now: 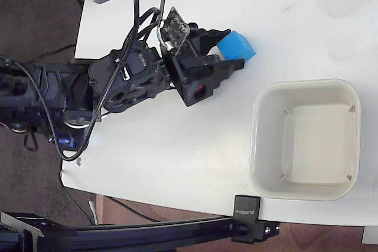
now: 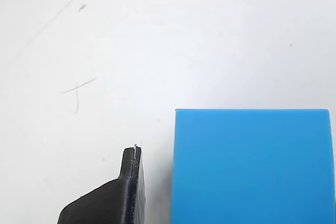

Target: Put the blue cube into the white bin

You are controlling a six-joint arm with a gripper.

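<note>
Jaws [image 1: 227,45] spread wide around the blue cube [image 1: 237,46] on the white surface [image 1: 177,146], one finger [image 2: 123,192] just beside its face, not touching. The white bin [image 1: 305,90] sits apart, empty. A square, centred closure should grip best before lifting.

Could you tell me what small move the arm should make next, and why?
Probably close the fingers on the blue cube: it sits between them on the table, with a gap beside one finger in the wrist view, and the white bin is empty.
</note>
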